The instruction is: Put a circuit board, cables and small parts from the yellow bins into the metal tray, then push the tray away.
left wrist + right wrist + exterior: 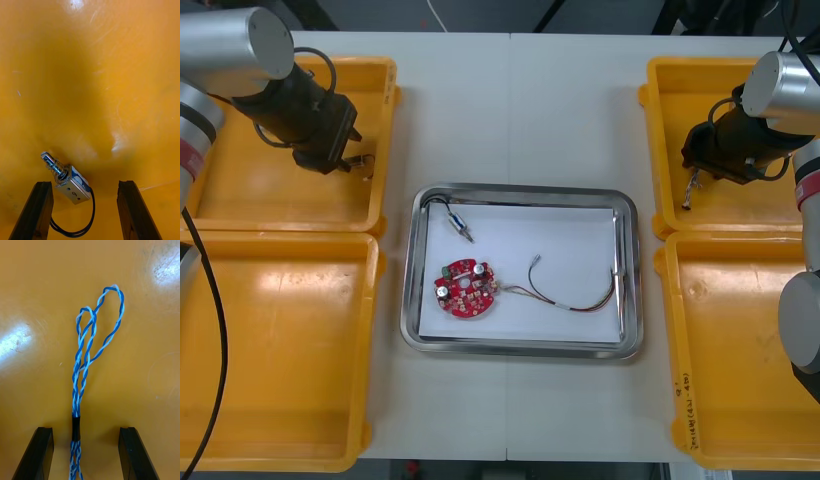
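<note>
My left gripper (pixel 340 158) hangs open over the far left yellow bin (pixel 240 200). A small metal part (pixel 69 182) with a black cable lies on the bin floor between its fingers (pixel 35 212), closer to one of them. My right gripper (pixel 693 182) is open over the far right yellow bin (pixel 662 120), and a twisted blue and white cable (pixel 88 352) runs between its fingers (pixel 137 453), touching neither. The metal tray (pixel 525 192), white inside, holds a round red circuit board (pixel 468 288), a small metal part (pixel 459 223) on a black lead, and a red and yellow cable (pixel 565 298).
The near left yellow bin (pixel 280 350) and near right yellow bin (pixel 745 350) flank the tray. Bare table lies beyond the tray towards the far edge, between the two far bins.
</note>
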Tool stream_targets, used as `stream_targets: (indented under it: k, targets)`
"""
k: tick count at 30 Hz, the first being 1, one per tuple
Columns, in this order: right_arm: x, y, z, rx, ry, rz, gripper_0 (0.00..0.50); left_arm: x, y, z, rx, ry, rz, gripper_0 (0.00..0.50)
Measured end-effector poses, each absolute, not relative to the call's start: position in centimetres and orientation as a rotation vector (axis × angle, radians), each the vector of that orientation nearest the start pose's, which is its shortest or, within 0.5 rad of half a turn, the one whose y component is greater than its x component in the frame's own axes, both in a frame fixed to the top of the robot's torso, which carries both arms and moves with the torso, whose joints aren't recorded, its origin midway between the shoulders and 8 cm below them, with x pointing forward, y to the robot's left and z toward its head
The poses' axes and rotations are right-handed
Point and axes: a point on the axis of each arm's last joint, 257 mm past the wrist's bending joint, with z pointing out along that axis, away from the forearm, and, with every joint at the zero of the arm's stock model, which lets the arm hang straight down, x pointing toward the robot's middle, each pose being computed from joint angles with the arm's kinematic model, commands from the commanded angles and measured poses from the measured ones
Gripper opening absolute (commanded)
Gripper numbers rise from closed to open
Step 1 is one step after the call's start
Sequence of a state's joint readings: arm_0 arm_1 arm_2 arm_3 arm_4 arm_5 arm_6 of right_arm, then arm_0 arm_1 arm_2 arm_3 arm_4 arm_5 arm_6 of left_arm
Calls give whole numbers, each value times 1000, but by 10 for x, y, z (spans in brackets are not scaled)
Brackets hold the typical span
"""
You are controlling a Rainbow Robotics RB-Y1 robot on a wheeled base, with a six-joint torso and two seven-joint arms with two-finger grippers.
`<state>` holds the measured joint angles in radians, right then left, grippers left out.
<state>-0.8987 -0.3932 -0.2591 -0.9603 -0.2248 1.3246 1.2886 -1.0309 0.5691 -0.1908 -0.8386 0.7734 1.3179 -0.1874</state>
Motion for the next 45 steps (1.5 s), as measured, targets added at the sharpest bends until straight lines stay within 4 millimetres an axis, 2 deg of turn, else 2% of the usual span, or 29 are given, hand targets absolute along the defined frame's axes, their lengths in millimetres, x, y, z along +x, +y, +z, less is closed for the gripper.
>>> stream_targets:
  k: [4, 5, 6, 7, 8, 11, 12, 13, 14, 15, 16, 20, 24, 28, 32, 38, 45]
  targets:
    - [625, -338, -210, 528, 2503, 113, 491, 627, 267, -191, -1683, 2206, -620, 500]
    - [625, -337, -210, 526, 2504, 111, 417, 626, 267, -193, -1686, 2206, -618, 500]
    - [625, -337, -210, 524, 2505, 108, 154, 626, 268, -194, -1688, 2206, -616, 500]
    - [625, -337, -211, 522, 2506, 106, 19, 626, 268, -196, -1689, 2207, -612, 500]
    - [625, -337, -211, 520, 2507, 104, 0, 625, 268, -197, -1688, 2209, -607, 500]
    - [624, -336, -211, 511, 2511, 97, 0, 624, 267, -200, -1678, 2219, -590, 500]
    - [624, -335, -212, 509, 2512, 94, 0, 624, 266, -201, -1674, 2222, -585, 431]
    - [624, -335, -212, 506, 2513, 92, 0, 624, 266, -202, -1670, 2224, -581, 285]
    - [624, -335, -212, 504, 2513, 91, 0, 624, 265, -203, -1666, 2227, -576, 215]
    - [624, -335, -212, 503, 2514, 89, 0, 623, 264, -204, -1663, 2231, -574, 91]
    - [624, -334, -212, 501, 2514, 88, 0, 623, 264, -205, -1659, 2234, -572, 4]
    - [622, -333, -209, 498, 2524, 85, 0, 623, 260, -206, -1645, 2244, -567, 0]
    - [603, -329, -202, 492, 2587, 75, 0, 624, 257, -204, -1631, 2250, -562, 0]
    - [592, -325, -181, 467, 2594, 66, 0, 625, 257, -203, -1629, 2247, -567, 0]
    - [573, -321, -159, 455, 2626, 58, 0, 626, 257, -200, -1635, 2240, -581, 0]
    - [548, -329, -127, 454, 2640, 23, 0, 631, 260, -189, -1659, 2208, -633, 0]
    - [547, -334, -84, 405, 2542, 11, 0, 628, 276, -171, -1621, 2215, -605, 1]
